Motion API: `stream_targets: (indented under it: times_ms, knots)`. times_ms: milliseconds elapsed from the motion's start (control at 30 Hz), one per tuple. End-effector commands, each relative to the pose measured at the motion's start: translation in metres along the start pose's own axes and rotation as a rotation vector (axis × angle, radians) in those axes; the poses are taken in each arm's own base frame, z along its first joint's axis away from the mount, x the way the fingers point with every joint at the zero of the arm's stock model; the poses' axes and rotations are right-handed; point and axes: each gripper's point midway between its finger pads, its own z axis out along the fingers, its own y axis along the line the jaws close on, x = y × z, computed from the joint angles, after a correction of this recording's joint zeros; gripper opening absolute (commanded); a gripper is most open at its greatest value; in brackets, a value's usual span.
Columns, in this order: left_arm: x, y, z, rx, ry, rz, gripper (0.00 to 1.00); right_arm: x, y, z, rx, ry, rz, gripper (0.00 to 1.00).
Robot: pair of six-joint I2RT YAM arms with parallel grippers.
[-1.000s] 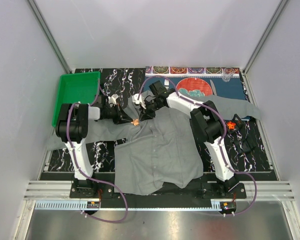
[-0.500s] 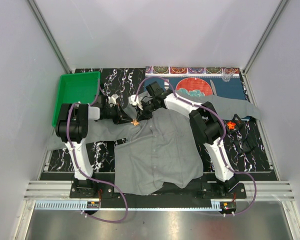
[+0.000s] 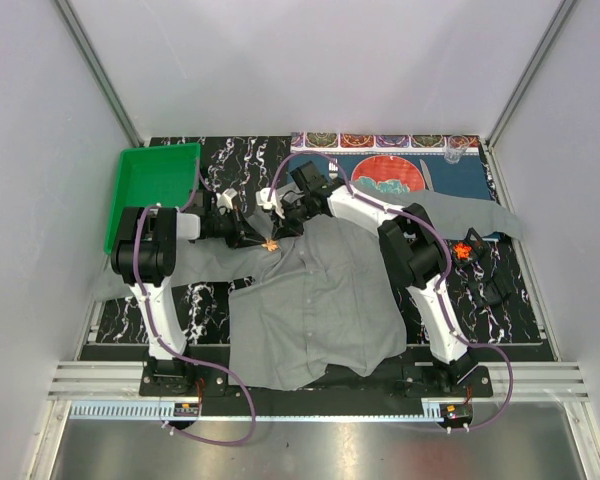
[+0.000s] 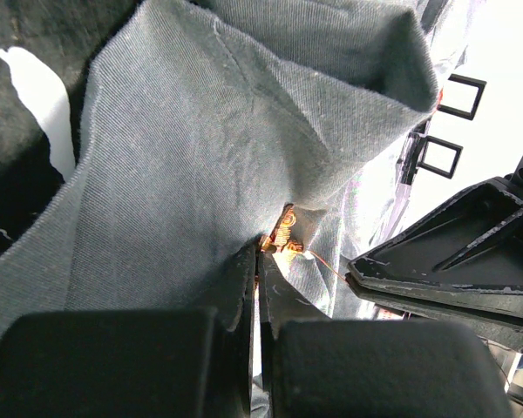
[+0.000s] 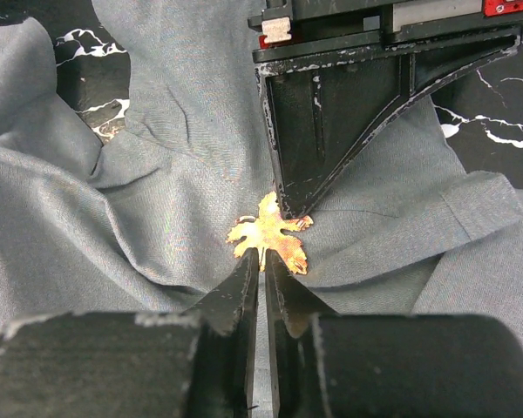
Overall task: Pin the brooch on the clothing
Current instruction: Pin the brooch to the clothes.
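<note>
Right gripper (image 5: 261, 261) had shifted left toward brooch (image 5: 268, 239); jaws narrowed to slit at its stem, clamping not confirmable. Left gripper (image 5: 288, 207) clamped on opposite edge. Brooch lay on shirt (image 5: 113, 218), directly ahead of right gripper, stem toward it.

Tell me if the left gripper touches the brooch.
Touching. The right wrist view shows the left gripper tip pressed on the brooch edge, no gap.

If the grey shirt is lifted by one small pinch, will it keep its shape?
The grey thin-fabric shirt probably hangs limp: it lies in soft folds around the gold leaf-shaped brooch. It seems light, since a small pinch tents it in the left wrist view. Pushed, it would likely bunch, as its wrinkles suggest.
</note>
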Motion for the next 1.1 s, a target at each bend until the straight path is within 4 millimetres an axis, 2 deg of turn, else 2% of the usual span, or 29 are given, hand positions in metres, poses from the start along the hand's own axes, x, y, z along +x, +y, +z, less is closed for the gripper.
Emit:
stream_targets:
  times_ms: [0,433,633,1067]
  knots:
    - [-0.006,-0.006,-0.005,0.004,-0.023,0.025,0.0,-0.007,-0.001,0.007,-0.003,0.004,-0.024,0.13]
    - [-0.006,-0.005,-0.004,0.005,-0.022,0.025,0.0,0.004,-0.001,0.01,-0.005,0.032,-0.019,0.12]
    - [-0.007,-0.006,-0.004,0.008,-0.022,0.025,0.0,0.003,-0.002,0.016,-0.002,0.037,-0.012,0.0]
    - [-0.006,-0.006,-0.004,0.011,-0.021,0.026,0.0,0.011,-0.008,0.028,0.019,0.104,-0.018,0.0]
